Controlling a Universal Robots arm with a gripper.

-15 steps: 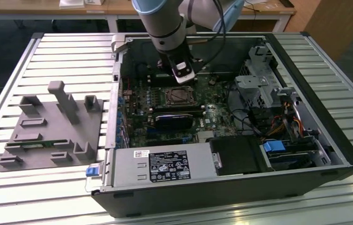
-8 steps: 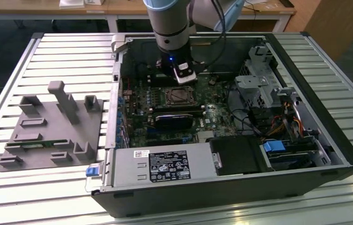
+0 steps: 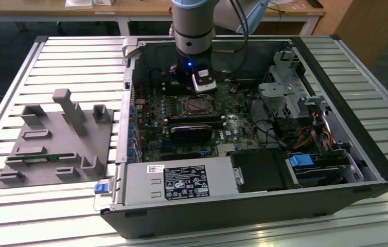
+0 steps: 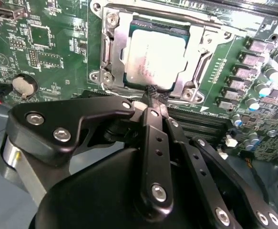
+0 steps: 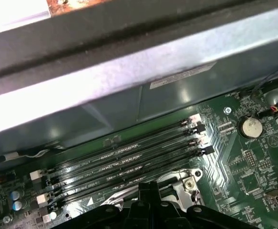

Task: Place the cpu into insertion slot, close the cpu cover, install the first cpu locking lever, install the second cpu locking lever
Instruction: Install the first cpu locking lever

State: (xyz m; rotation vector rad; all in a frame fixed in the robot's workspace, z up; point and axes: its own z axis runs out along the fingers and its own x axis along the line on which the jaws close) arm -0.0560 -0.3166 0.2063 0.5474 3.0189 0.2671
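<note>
An open computer case (image 3: 249, 195) lies on its side on a slatted metal worktop (image 3: 64, 56), and the robot arm (image 3: 192, 25) reaches straight down into it over the green circuit board (image 3: 180, 134). In the second wrist view the hand (image 4: 151, 91) has its two black fingers (image 4: 154, 138) pressed together to a narrow tip, clenched with nothing between them, and that tip sits right at the edge of the insertion slot (image 4: 111, 52). The cpu (image 4: 155, 56) lies flat in the slot, its dull silver top facing up. The cpu cover (image 4: 198, 47) is down around the chip, its metal frame bordering the chip on the sides while the silver top shows through the window. In the exterior view the slot (image 3: 197, 106) sits just below the arm's wrist, near the middle of the board. The first wrist view shows the long black memory slots (image 5: 124, 162) running side by side next to the socket corner, with a round coin battery (image 5: 249, 126) on the board beyond them and the grey case wall (image 5: 129, 81) behind. A grey plastic fixture (image 3: 56, 141) with upright posts rests on the worktop at the exterior view's left, right beside the case.
</note>
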